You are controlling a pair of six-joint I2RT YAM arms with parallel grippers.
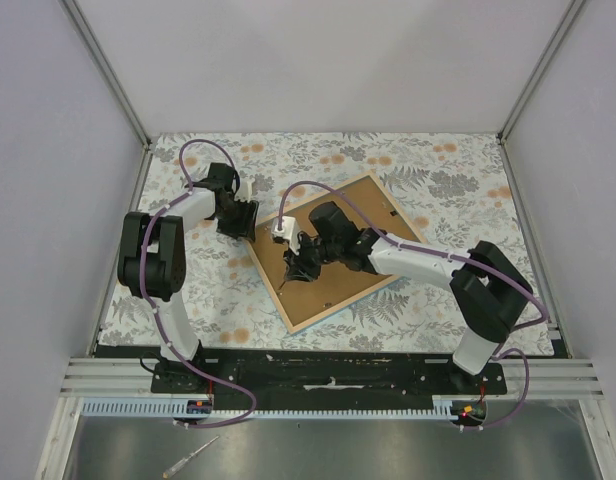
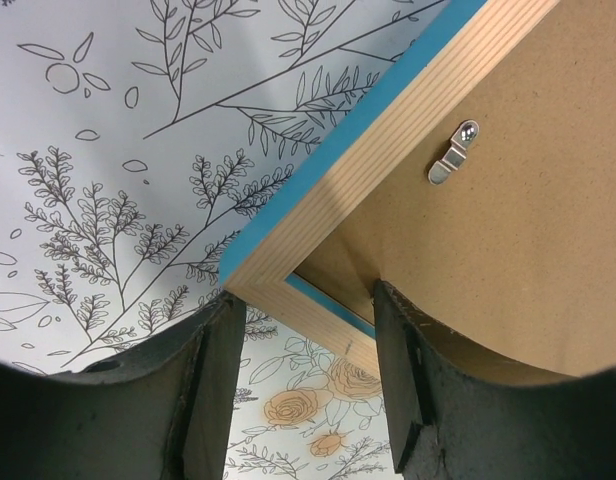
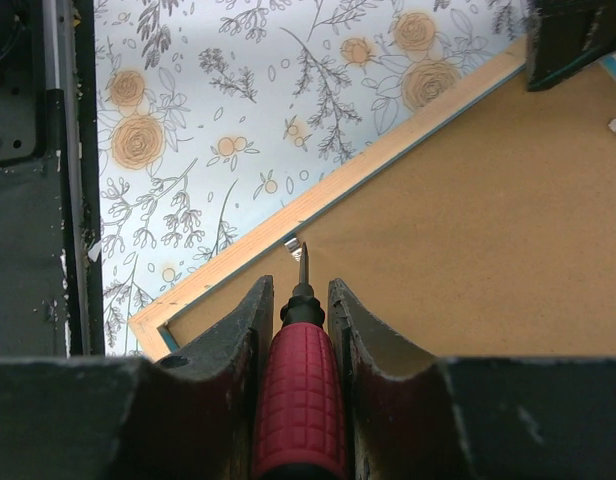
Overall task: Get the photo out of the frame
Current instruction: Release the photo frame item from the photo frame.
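Two things could go wrong here, and both come from force on the frame while the photo is seated in it. The frame lies face down on the floral table cover with its wood-coloured back up. The photo sits inside the frame, and only its brown board back shows.

The right gripper pinches the red handle of a screwdriver. The tip rests at a small metal tab on the frame's inner edge, where board meets rail. If the tip slips off that tab, it would likely gouge the board or skate across the rail onto the cover.

The left gripper has its fingers spread astride a corner of the frame, one outside the rail and one on the inner side. Whether they press on it I cannot tell. If they squeeze or lift there, the frame may twist under the screwdriver and throw the tip off.

A clip sits on the board just inside that corner. If it holds the board down, pulling the photo now would probably bend it.
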